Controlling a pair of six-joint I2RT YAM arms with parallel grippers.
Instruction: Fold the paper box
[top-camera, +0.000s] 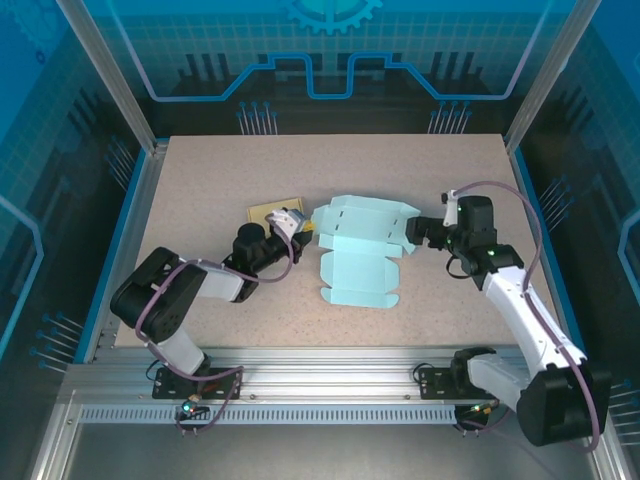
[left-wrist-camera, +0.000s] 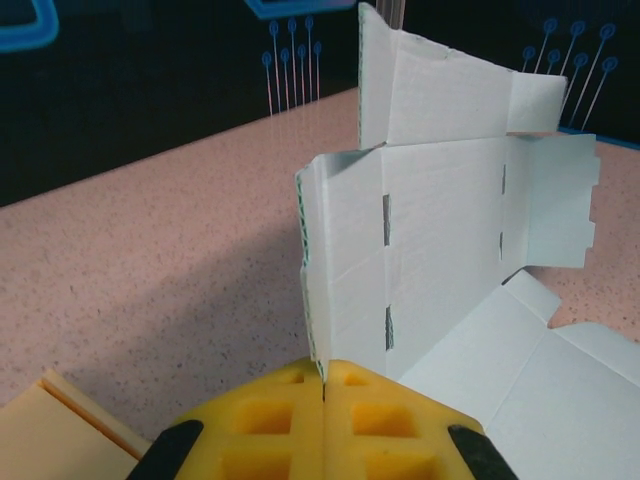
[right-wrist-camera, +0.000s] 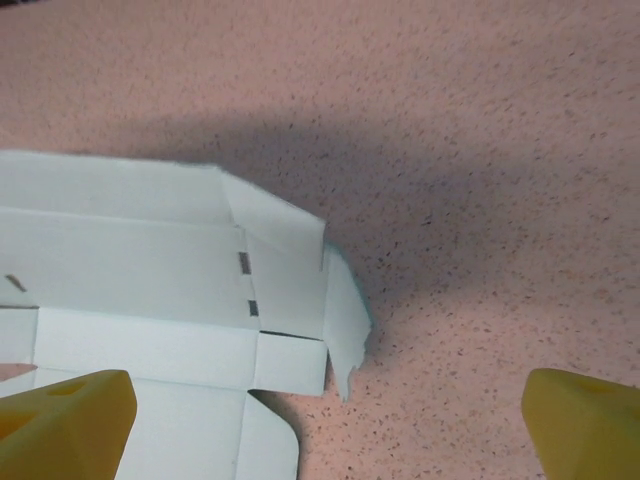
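left hand (top-camera: 298, 226) (left-wrist-camera: 323, 385): yellow fingers pressed together, pinching the left edge of the paper box (top-camera: 358, 262) (left-wrist-camera: 440, 220).
pale yellow card (top-camera: 268, 211): flat on the desk (top-camera: 200, 170), just beside the left hand.
paper box: light blue, opened out, mid-desk between both arms.
right hand (top-camera: 416, 231) (right-wrist-camera: 330, 400): jaws wide apart, holding nothing, at the box's right edge (right-wrist-camera: 340, 330).

Pale blue paper box (top-camera: 355, 268); speckled beige table (top-camera: 200, 190).

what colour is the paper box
Pale mint, a light blue-green. The paper box shows its colour best in the top external view.
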